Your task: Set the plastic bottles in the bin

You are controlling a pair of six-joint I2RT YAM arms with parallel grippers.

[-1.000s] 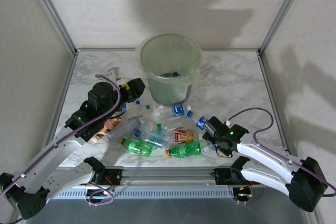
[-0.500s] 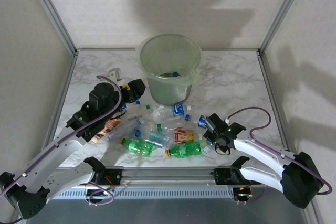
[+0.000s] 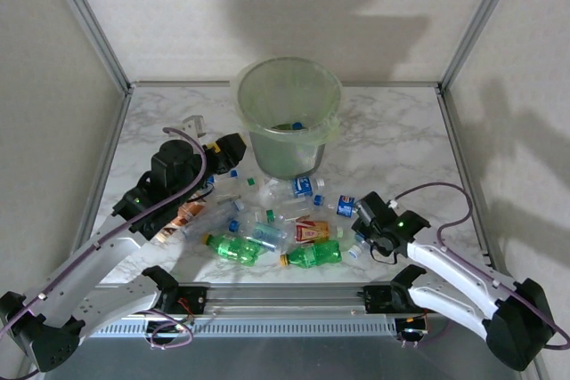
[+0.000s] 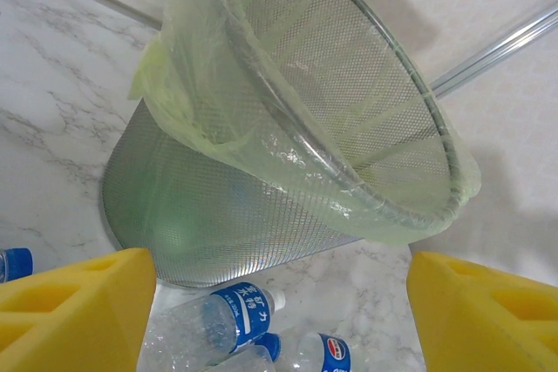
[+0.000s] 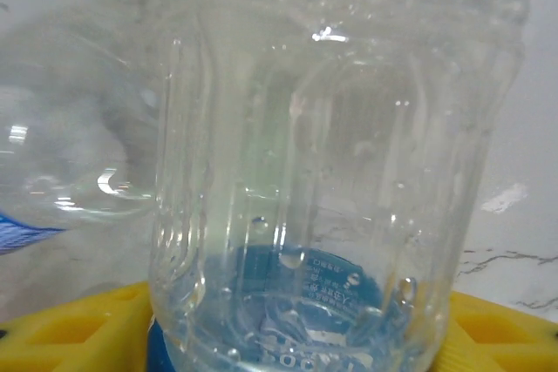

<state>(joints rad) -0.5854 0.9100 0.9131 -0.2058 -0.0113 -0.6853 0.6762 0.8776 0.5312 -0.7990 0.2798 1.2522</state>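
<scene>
Right gripper (image 3: 362, 218) sits low at the right edge of the bottles (image 3: 267, 224), which lie in a loose heap on the table (image 3: 392, 140) just in front of the bin (image 3: 285, 156). Over the last second its fingers have drawn in from a wide spread. From the wrist, a clear bottle (image 5: 340, 172) now stands between the yellow pads (image 5: 61, 328), with a pad against each flank. That looks like a pinch on the bottle, though how firm I cannot tell. The wrist has also shifted slightly. The bottle looks still down at table level.

Left gripper (image 3: 228, 145) has not moved. It hovers at the heap's left side, just beside the bin, with its fingers (image 4: 70, 302) spread wide and nothing between them.

The bin is upright with something blue at the bottom. Nearly all the bottles are still outside it.

My reading is that a pick has just been made on the right. The lift and the carry over the rim still have to be done.
</scene>
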